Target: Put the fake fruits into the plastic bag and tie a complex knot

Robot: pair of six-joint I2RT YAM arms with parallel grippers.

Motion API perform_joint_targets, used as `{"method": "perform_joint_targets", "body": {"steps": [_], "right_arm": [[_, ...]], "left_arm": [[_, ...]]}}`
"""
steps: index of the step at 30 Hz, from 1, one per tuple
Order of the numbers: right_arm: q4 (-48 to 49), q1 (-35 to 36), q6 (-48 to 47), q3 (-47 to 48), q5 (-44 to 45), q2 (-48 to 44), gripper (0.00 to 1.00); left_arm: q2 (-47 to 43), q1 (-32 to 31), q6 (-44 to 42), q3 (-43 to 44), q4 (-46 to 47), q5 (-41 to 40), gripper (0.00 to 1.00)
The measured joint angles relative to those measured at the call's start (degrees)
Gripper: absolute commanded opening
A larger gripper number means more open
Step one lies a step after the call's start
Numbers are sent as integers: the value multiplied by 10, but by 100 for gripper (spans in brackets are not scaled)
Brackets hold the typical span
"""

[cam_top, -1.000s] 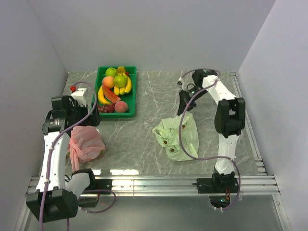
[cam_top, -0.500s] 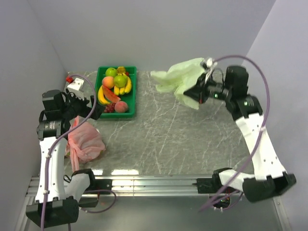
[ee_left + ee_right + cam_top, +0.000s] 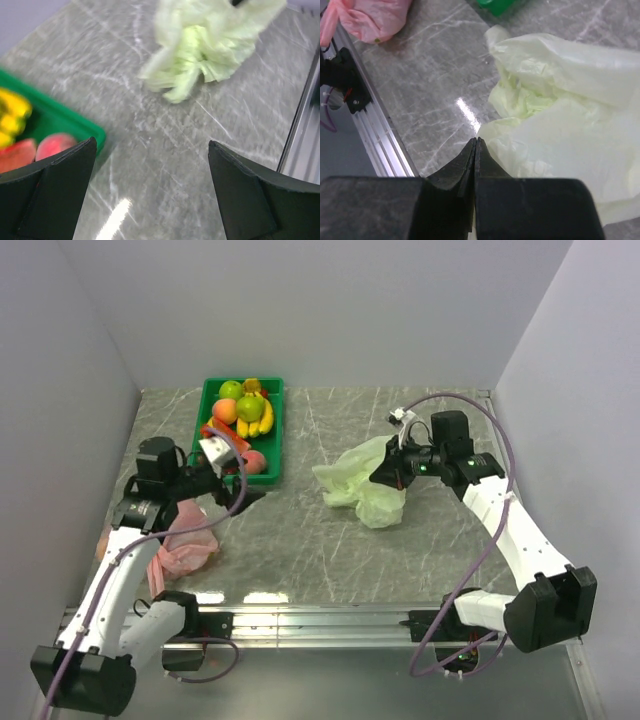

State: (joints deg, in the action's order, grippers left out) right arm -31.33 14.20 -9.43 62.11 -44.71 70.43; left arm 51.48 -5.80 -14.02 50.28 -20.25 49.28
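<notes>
The thin pale green translucent plastic bag [image 3: 358,485] was pinched, crumpled, right of centre by the closed right gripper [image 3: 386,472]. The left gripper [image 3: 152,144] was spread wide near the green plastic tray [image 3: 279,430], far left, where small glossy plastic fruits [image 3: 242,412] were piled.

Soft, even light from above fills the white booth, and the overhead view is bright and sharp with only faint shadows; a white glare patch lies on the table [image 3: 300,540] by its front rail. Ahead of the left gripper [image 3: 151,142] the green bag [image 3: 210,45] is smeared by motion blur, the tray [image 3: 75,125] to its left is soft, and a glare streak shows between its dark, unfocused fingers [image 3: 50,190]. Just ahead of the right gripper [image 3: 476,141] a small bright reflection sits on the stone; the bag's folds to its right look washed out
</notes>
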Motion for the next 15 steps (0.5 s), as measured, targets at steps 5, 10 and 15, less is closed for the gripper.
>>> {"method": "perform_joint_targets", "body": {"steps": [5, 10, 15], "right_arm": [[-11, 8, -9, 6, -10, -16, 0], [-35, 10, -16, 7, -13, -27, 0], [-64, 11, -29, 11, -13, -37, 0]], "left_arm": [[31, -111, -63, 2, 27, -33, 99], [110, -189, -112, 7, 79, -87, 99], [216, -235, -141, 26, 111, -120, 99]]}}
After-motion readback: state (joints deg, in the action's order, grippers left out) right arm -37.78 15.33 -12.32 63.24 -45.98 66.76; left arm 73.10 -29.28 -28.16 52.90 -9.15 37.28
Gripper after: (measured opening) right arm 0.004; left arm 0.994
